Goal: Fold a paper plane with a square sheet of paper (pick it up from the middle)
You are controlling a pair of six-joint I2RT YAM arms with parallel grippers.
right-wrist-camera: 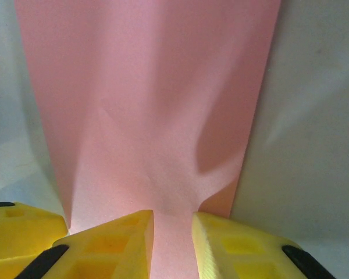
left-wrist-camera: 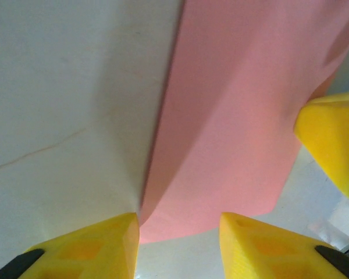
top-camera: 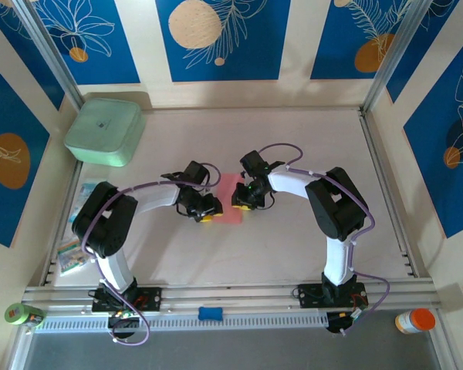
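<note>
Between the two claws, at the middle of the desk point(top-camera: 293, 139), lay the pink sheet of paper point(top-camera: 230, 185), a narrow strip with the left claw point(top-camera: 208, 212) at its left edge and the right claw point(top-camera: 243, 200) at its right edge. Seen from the left wrist, the left claw's fingers point(left-wrist-camera: 93, 250) stood moderately apart and gripped nothing; the sheet's near end curled up just ahead of their tips, with bare desk showing in the gap between them. A yellow finger point(left-wrist-camera: 331, 139) of the other claw sat at the sheet's right side. Seen from the right wrist, the right claw was drawn narrow on the sheet, which ran up between its fingers point(right-wrist-camera: 116, 244), soft creases fanning out ahead of the pinch. Well off to the left claw's left sat a green box point(top-camera: 104, 131), and packets point(top-camera: 76, 231) lay beside the left arm's elbow.
</note>
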